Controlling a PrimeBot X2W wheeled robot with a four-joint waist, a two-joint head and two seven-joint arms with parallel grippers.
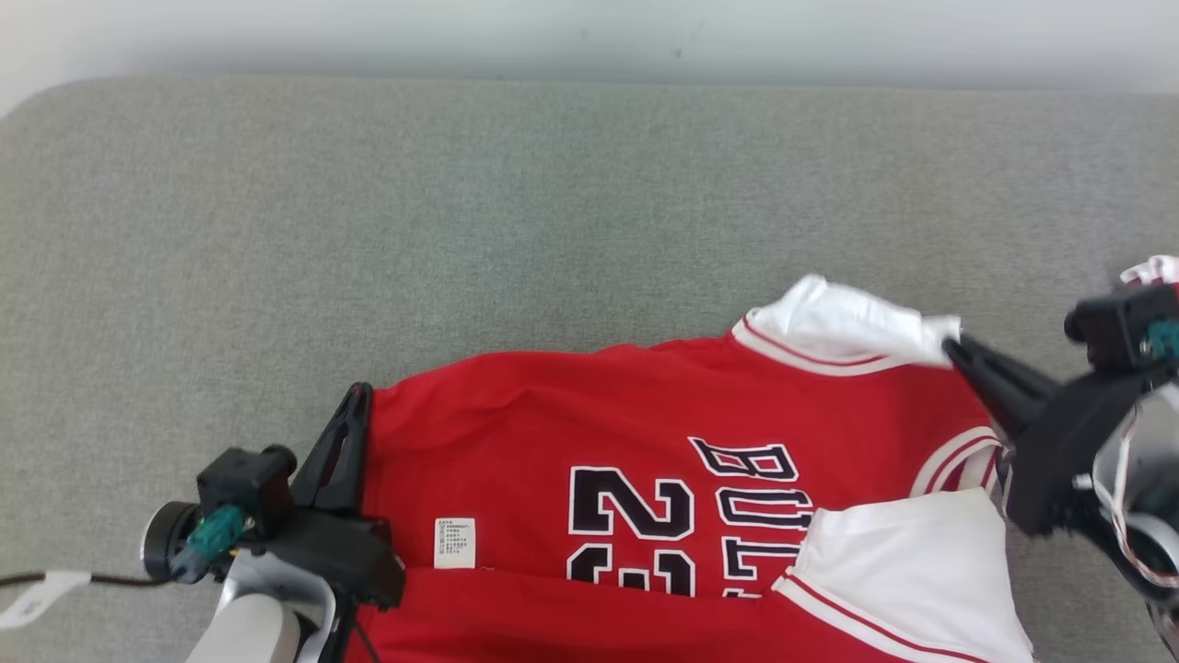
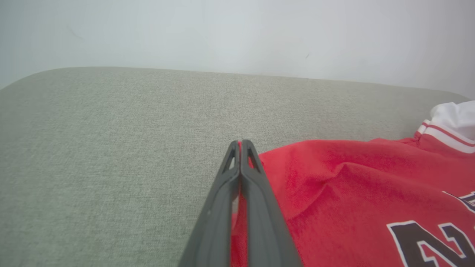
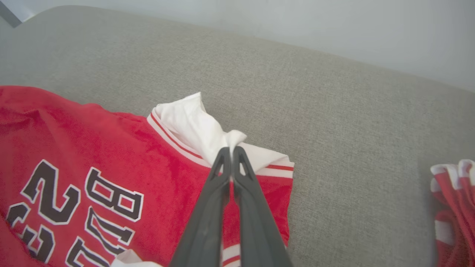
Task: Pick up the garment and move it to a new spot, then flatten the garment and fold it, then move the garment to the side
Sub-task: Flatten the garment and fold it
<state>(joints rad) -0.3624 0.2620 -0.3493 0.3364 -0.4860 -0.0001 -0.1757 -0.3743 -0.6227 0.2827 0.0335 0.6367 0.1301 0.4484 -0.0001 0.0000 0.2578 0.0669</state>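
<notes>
A red jersey with white sleeves, black lettering and the number 23 lies spread on the grey couch seat, its front part folded over. My left gripper is shut on the jersey's left hem corner; in the left wrist view red cloth sits between the closed fingers. My right gripper is shut on the white sleeve at the upper right. In the right wrist view the fingertips pinch a bunch of white sleeve cloth.
A second red-and-white striped cloth lies at the couch's right edge, also glimpsed in the head view. A pale wall runs behind the couch. A cable with a white tag trails at lower left.
</notes>
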